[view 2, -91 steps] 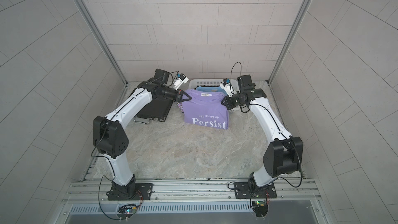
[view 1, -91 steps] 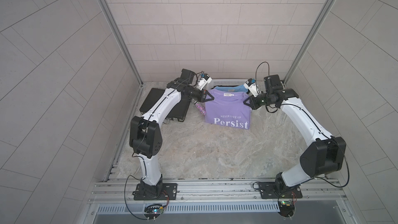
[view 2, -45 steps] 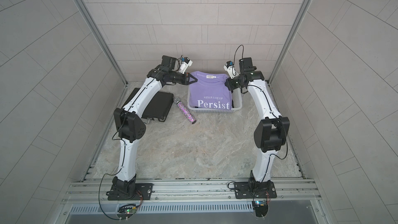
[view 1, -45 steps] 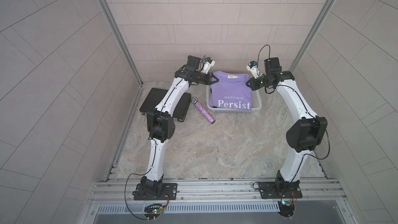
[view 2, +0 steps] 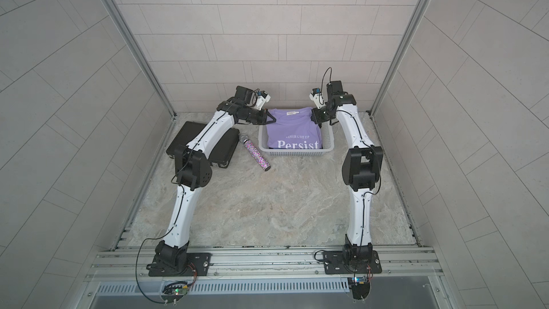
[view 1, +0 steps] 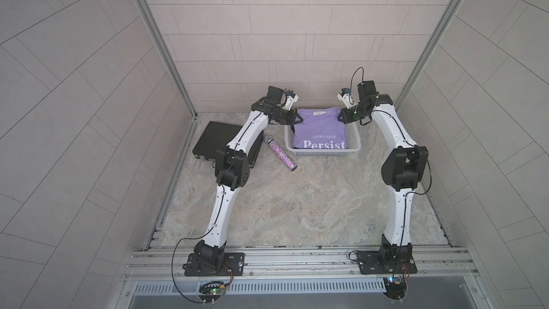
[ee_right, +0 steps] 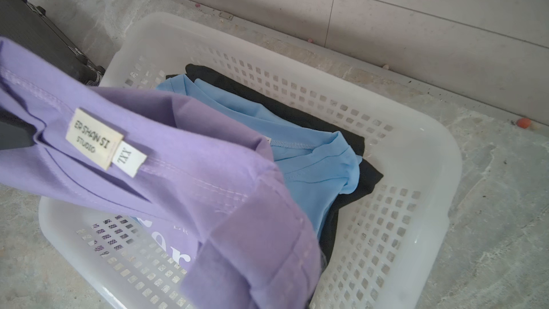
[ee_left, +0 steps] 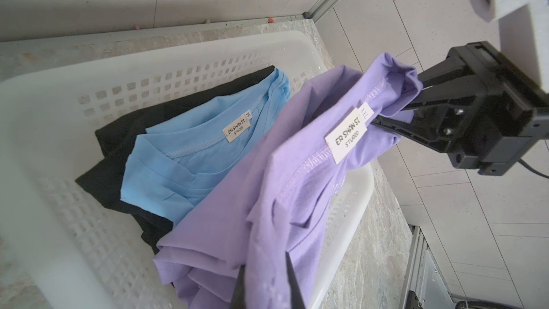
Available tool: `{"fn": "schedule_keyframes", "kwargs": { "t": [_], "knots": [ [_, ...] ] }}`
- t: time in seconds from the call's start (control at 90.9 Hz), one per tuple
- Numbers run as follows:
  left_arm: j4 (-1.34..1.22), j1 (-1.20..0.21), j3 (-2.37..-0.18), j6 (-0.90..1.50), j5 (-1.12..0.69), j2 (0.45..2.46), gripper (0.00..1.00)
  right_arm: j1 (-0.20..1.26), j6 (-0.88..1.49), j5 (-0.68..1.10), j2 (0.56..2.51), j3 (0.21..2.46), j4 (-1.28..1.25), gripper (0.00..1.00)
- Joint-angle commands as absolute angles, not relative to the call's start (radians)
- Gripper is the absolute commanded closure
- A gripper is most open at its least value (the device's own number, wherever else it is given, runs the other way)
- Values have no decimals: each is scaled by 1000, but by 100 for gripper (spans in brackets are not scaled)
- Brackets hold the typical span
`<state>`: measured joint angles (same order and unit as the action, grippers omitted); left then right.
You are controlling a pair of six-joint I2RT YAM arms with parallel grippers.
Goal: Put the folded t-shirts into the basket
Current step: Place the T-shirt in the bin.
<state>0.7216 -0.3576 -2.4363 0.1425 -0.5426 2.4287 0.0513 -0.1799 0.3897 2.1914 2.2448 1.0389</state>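
The lilac t-shirt (view 1: 319, 127) (view 2: 292, 130) with "Persist" lettering hangs over the white basket (view 1: 323, 153) (view 2: 297, 153). Its lettered end dips inside the front wall. My left gripper (view 1: 297, 119) (ee_left: 266, 286) is shut on one collar-end corner. My right gripper (view 1: 341, 117) (ee_left: 404, 105) is shut on the other corner. In the right wrist view the cloth (ee_right: 178, 150) hides that gripper's fingers. On the basket floor (ee_left: 44, 132) (ee_right: 416, 203) a light blue t-shirt (ee_left: 184, 150) (ee_right: 297, 150) lies on a black t-shirt (ee_left: 118, 132) (ee_right: 267, 96).
A flat black case (view 1: 214, 141) (view 2: 190, 141) lies left of the basket, partly under my left arm. A glittery tube (view 1: 280, 156) (view 2: 257, 156) lies slanted between case and basket. The back wall stands close behind the basket.
Both arms carried the lilac shirt from in front of the basket back over it, uncovering the glittery tube. Over the last half second the shirt has sunk a little into the basket.
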Motion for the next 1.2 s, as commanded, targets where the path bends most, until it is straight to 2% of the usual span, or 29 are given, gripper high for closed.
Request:
{"fn": "schedule_keyframes", "kwargs": {
  "t": [0.0,0.286,0.44,0.979,1.189],
  "knots": [
    [779,-364,-2454,137,-562,2378,100,36,-191,424,2138,2258,1095,100],
    [789,-400,-2279,93,-576,2183,100,35,-234,455,1988,2138,1115,100],
    [794,-417,-2219,94,-576,2140,100,33,-254,448,1946,2078,1103,100],
    [820,-421,-2301,98,-506,2325,100,30,-262,400,2141,2167,1094,100],
    [785,-419,-2375,46,-421,2402,100,25,-231,370,2223,2217,1059,95]
  ]
}}
